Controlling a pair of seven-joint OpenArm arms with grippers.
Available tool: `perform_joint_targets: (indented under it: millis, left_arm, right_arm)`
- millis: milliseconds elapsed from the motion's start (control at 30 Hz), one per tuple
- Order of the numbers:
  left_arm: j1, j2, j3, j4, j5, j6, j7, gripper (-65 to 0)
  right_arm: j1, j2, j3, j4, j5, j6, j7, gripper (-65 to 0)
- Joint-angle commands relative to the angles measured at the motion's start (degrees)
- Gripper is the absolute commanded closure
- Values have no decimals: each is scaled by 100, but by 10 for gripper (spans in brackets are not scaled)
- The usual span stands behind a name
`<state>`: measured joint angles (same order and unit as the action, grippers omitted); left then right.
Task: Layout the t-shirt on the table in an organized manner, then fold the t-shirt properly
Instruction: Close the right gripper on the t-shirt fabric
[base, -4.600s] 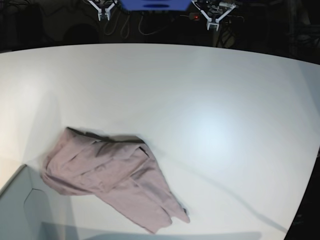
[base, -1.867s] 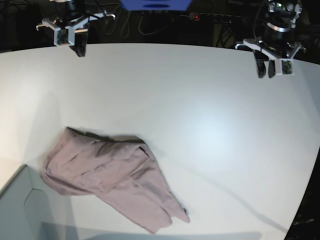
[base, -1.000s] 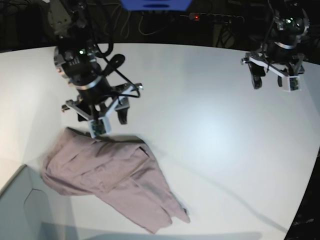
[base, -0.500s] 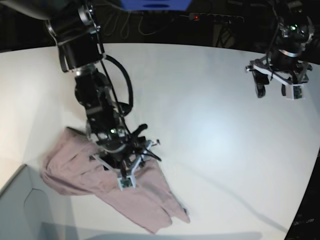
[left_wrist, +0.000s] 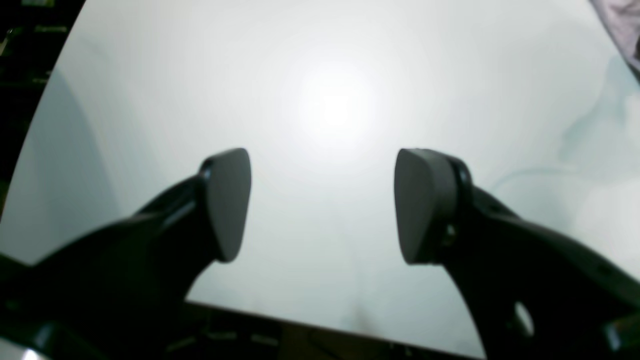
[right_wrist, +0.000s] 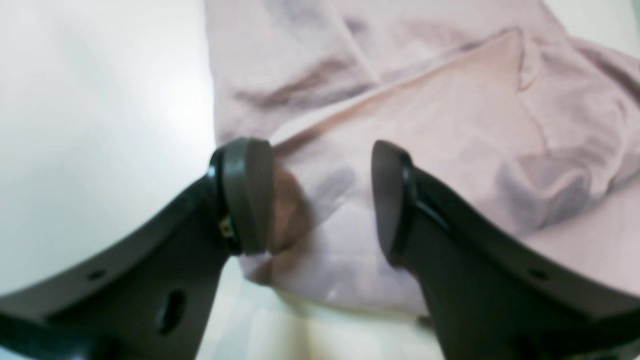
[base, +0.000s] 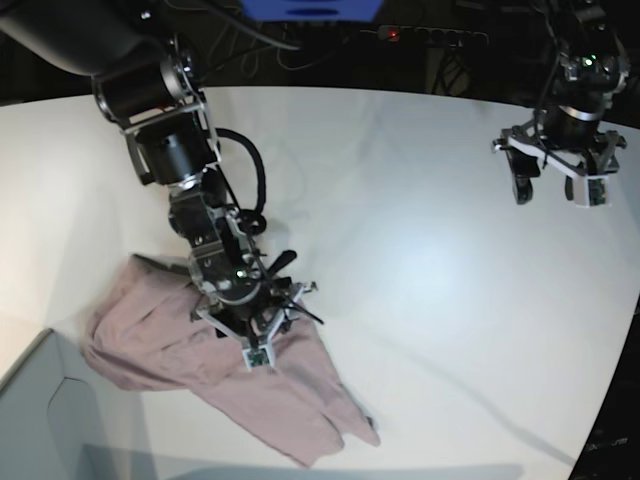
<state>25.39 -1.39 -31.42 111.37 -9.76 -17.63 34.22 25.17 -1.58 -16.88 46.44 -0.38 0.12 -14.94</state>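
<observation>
My right gripper (right_wrist: 320, 200) hangs part open over the crumpled shirt (base: 240, 375) — bunched near the table's (base: 400, 180) front left edge — while my left gripper (left_wrist: 322, 205) hovers, somewhat wider, above bare tabletop.

Dark surroundings behind, cables (base: 250, 45), a blue object (base: 310, 9), a red light (base: 392, 34).
</observation>
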Motion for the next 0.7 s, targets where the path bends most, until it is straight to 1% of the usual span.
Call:
perform_joint_targets:
  millis: [0, 267, 467, 533, 667]
  left_arm:
    - [-64, -33, -27, 67, -4, 18, -129, -434]
    - [-196, -33, -36, -170, -22, 18, -129, -434]
    - [-319, -33, -54, -346, -4, 18, -129, -434]
    - [-319, -33, -27, -399, -4, 18, -129, -434]
    - [-398, -33, -19, -478, -31, 18, -129, -434]
  right_arm:
    - [169, -101, -21, 64, -1, 1, 144, -322]
    - [63, -154, -848, 64, -1, -8, 153, -322]
    - [151, -110, -848, 55, -1, -8, 162, -322]
    - [178, -13, -857, 47, -1, -8, 153, -322]
    - [195, 22, -865, -50, -1, -8, 153, -322]
